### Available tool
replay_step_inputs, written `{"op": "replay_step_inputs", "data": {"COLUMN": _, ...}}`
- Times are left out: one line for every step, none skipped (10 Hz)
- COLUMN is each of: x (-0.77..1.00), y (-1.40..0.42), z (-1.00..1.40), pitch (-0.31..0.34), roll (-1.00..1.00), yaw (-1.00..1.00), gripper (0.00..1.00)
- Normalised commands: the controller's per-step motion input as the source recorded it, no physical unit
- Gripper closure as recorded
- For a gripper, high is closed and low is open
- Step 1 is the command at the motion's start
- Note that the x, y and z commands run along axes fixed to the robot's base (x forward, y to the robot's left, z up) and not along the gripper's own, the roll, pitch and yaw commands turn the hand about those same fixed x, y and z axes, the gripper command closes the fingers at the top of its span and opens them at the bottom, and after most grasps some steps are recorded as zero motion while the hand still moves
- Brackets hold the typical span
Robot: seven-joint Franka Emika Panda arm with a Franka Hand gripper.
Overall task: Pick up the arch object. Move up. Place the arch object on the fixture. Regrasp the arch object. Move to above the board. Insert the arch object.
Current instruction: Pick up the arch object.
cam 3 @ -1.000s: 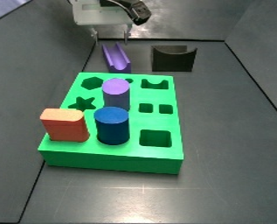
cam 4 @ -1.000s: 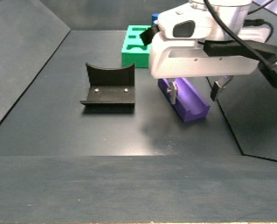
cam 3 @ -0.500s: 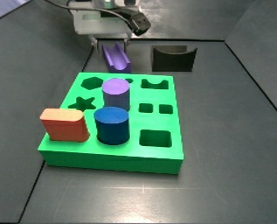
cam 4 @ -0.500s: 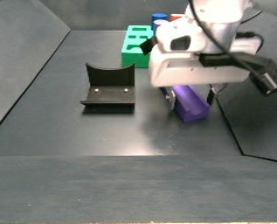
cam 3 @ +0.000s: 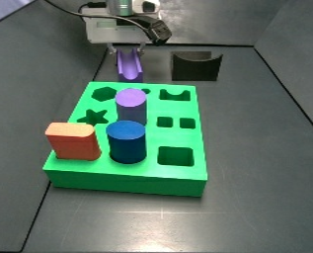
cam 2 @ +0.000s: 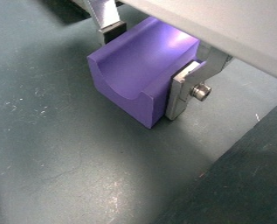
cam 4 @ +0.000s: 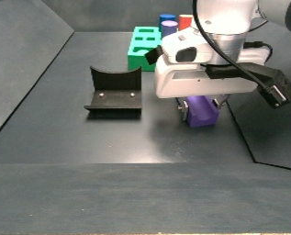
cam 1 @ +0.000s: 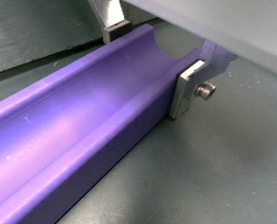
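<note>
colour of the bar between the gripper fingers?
Purple. The arch object shows best in a wrist view, gripper straddling it.

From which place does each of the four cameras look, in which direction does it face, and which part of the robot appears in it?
Wrist view: on the wrist, looking along the arch object; the fingers flank it.
Wrist view: on the wrist, facing its end and the floor.
Side view: beyond the board, facing the fixture; the gripper is low behind the board.
Side view: opposite side, fixture nearer, board behind; gripper over the bar.
Shared: all show the arch object between the fingers.
</note>
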Motion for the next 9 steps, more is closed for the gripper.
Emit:
{"op": "replay_step_inputs", "data": {"x": 0.0, "y": 0.0, "z": 0.0, "pitch": 0.0, "roll": 0.0, "yaw": 0.0, "gripper": 1.0}}
{"op": "replay_step_inputs", "data": {"x": 0.0, "y": 0.0, "z": 0.0, "pitch": 0.0, "roll": 0.0, "yaw": 0.0, "gripper": 1.0}}
{"op": "replay_step_inputs", "data": {"x": 0.0, "y": 0.0, "z": 0.0, "pitch": 0.0, "roll": 0.0, "yaw": 0.0, "gripper": 1.0}}
{"op": "replay_step_inputs", "data": {"x": 0.0, "y": 0.0, "z": 0.0, "pitch": 0.0, "roll": 0.0, "yaw": 0.0, "gripper": 1.0}}
{"op": "replay_step_inputs", "data": {"x": 0.0, "y": 0.0, "z": 0.0, "pitch": 0.0, "roll": 0.0, "yaw": 0.0, "gripper": 1.0}}
{"op": "replay_step_inputs", "data": {"x": 0.0, "y": 0.0, "z": 0.0, "pitch": 0.0, "roll": 0.0, "yaw": 0.0, "gripper": 1.0}}
{"op": "replay_step_inputs", "data": {"x": 0.0, "y": 0.0, "z": 0.0, "pitch": 0.0, "roll": 0.0, "yaw": 0.0, "gripper": 1.0}}
{"op": "replay_step_inputs", "data": {"x": 0.0, "y": 0.0, "z": 0.0, "pitch": 0.0, "roll": 0.0, "yaw": 0.0, "gripper": 1.0}}
{"op": "replay_step_inputs", "data": {"x": 0.0, "y": 0.0, "z": 0.0, "pitch": 0.0, "roll": 0.0, "yaw": 0.0, "gripper": 1.0}}
